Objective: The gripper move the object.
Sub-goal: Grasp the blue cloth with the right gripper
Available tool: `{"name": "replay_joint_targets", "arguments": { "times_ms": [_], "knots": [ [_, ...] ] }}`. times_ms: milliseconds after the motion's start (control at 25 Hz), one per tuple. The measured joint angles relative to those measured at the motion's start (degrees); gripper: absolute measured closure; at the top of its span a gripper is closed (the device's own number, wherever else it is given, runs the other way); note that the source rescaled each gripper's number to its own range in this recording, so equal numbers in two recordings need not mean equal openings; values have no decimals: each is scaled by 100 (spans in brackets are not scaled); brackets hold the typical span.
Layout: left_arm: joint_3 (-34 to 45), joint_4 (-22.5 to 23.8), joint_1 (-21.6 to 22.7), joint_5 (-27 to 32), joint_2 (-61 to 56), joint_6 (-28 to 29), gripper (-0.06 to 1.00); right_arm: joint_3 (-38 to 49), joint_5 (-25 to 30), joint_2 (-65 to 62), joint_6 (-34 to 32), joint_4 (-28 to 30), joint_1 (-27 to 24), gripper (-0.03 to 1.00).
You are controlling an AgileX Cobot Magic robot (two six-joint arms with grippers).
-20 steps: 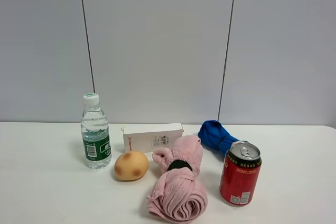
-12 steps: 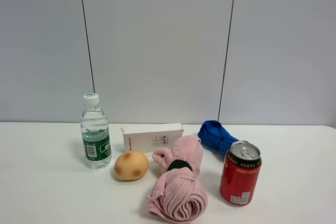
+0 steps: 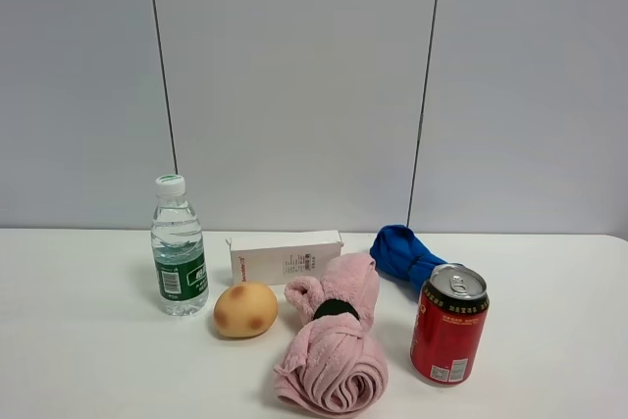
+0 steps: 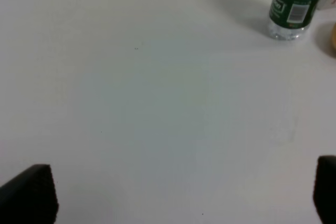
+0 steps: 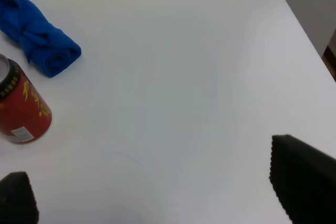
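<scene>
- Task object: the task does not name it, and neither gripper touches anything. Six items stand in a cluster on the white table point(image 3: 78, 350).
- Pink towel point(image 3: 334, 348): rolled, bound by a dark band, at the front centre of the cluster.
- Tan round bun-like item point(image 3: 245, 309): just beside the towel on its left, in front of the white box.
- White box point(image 3: 286, 256): lying on its long side behind the bun and the towel's far end.
- Water bottle point(image 3: 180, 247): upright, white cap and green label, leftmost item, near the bun.
- Blue cloth point(image 3: 400, 254): rolled, behind and to the right of the towel.
- Red can point(image 3: 448, 324): upright, top sealed, rightmost item, in front of the blue cloth.
- Left gripper point(image 4: 178, 192): jaws spread wide, nothing between them. It hangs over bare table, well apart from the bottle seen at the far edge of the left wrist view.
- Right gripper point(image 5: 160, 187): jaws also wide apart and empty, over bare table, apart from the can and blue cloth.
- Neither arm appears in the high view.
- Background: pale panelled wall point(image 3: 294, 85) behind the table.
</scene>
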State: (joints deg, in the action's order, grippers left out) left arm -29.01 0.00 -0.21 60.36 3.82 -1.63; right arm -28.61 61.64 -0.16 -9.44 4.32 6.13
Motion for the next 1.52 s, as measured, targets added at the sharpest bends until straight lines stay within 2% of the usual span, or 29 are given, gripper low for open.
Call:
{"name": "replay_joint_targets", "arguments": {
  "times_ms": [360,560,640,840,1080,1320,1520],
  "knots": [
    [0,0,0,0,0,0,-6,0,0,0,45,-19,0,1],
    [0,0,0,0,0,0,-6,-125,5,470,803,-213,0,1],
    [0,0,0,0,0,0,-6,-258,-2,676,908,-300,0,1],
    [0,0,0,0,0,0,-6,-1227,-559,2151,1318,-847,0,1],
    [0,0,0,0,0,0,-6,-1432,-1129,3303,2099,-1437,0,-1],
    [0,0,0,0,0,0,-6,-1571,-1543,4843,2143,-1576,0,-3],
    [0,0,0,0,0,0,-6,-2442,-1629,6136,2068,-1726,0,-3]
  ]
}}
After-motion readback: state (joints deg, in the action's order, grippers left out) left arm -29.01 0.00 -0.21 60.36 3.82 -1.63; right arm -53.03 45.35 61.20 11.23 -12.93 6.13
